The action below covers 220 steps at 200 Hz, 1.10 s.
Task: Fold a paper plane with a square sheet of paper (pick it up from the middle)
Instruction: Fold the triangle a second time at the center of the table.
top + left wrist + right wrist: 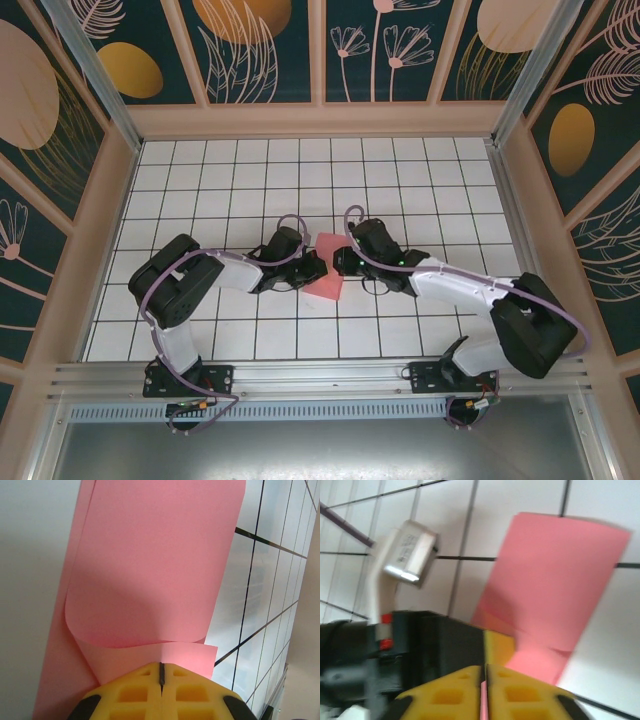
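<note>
The square sheet of paper (328, 272) is pink-red and lies folded over on the white grid table, between my two grippers. In the left wrist view its upper layer (150, 565) curls back over the lower one in a soft loop. My left gripper (161, 672) is shut, pinching the sheet's near edge where a short crease starts. My right gripper (484, 680) is still closing, with a thin pink strip of the sheet (555, 580) between its yellow fingers. From above, the left gripper (308, 272) and the right gripper (340, 262) meet at the sheet from opposite sides.
The left gripper's black body and one yellow finger (499, 647) sit close in front of the right gripper. A silver block (410, 555) rides on the left arm. Patterned walls enclose the table, and an aluminium rail (320, 375) runs along its near edge.
</note>
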### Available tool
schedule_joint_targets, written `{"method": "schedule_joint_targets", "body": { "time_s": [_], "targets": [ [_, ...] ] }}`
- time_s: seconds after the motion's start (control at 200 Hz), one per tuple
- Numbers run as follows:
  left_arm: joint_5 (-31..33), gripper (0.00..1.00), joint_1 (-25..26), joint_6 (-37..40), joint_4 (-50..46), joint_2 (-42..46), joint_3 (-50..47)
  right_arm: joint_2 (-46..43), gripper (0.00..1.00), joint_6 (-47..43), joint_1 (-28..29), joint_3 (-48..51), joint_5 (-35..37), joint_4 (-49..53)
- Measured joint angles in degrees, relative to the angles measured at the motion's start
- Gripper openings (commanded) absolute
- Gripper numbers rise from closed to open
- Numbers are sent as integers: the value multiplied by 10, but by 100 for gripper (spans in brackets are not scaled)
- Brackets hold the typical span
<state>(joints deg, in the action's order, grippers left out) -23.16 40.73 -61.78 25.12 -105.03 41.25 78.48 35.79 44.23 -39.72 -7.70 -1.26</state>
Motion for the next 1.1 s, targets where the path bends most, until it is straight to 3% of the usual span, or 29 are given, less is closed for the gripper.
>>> {"method": "schedule_joint_targets", "body": {
  "time_s": [0.375, 1.101],
  "targets": [
    [0, 0, 0, 0, 0, 0, 0, 79, 0, 91, 0, 35, -113, -76],
    [0, 0, -2, 2, -1, 0, 0, 145, 0, 95, -1, 9, -130, -53]
  ]
}}
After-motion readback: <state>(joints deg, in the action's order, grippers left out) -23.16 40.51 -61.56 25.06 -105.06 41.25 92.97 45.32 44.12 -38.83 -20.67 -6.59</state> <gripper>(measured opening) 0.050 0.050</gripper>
